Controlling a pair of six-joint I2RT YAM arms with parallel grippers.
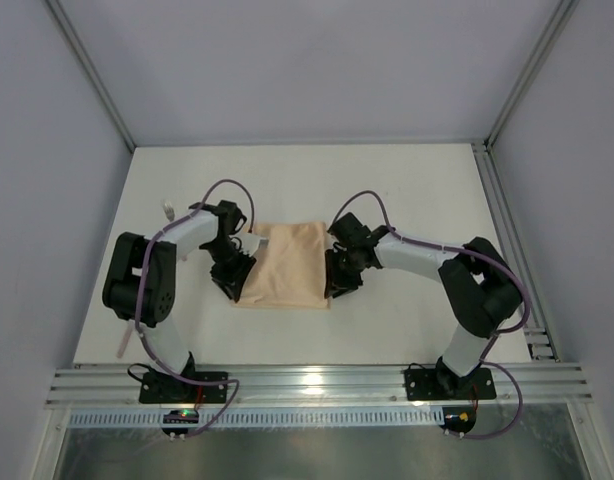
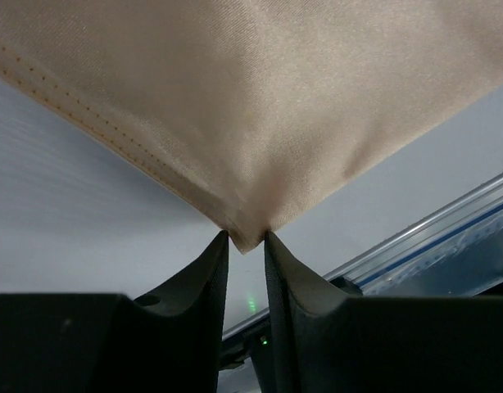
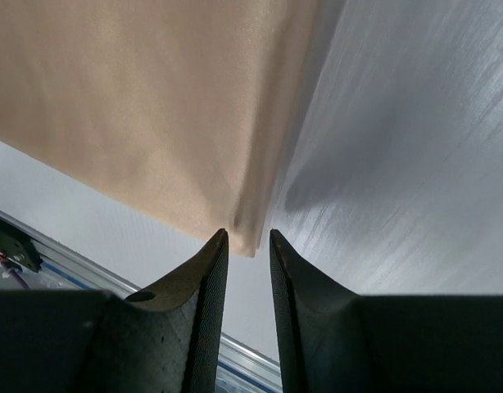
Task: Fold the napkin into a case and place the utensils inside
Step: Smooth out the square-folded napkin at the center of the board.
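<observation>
Each near corner of the napkin (image 1: 284,264) sits between narrowly parted jaws; both should be lifted evenly.

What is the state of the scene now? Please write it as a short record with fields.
cloth: the napkin, peach-orange, lying on the table between the two arms
left gripper: at the near left corner of the napkin, corner tip between its fingertips, narrow gap
right gripper: at the near right corner of the napkin, corner tip between its fingertips, narrow gap
grip: right corner is not pinched yet; cannot tell whether the left corner is pinched
utensils: a small pale object lies by the left arm, too small to identify
</observation>
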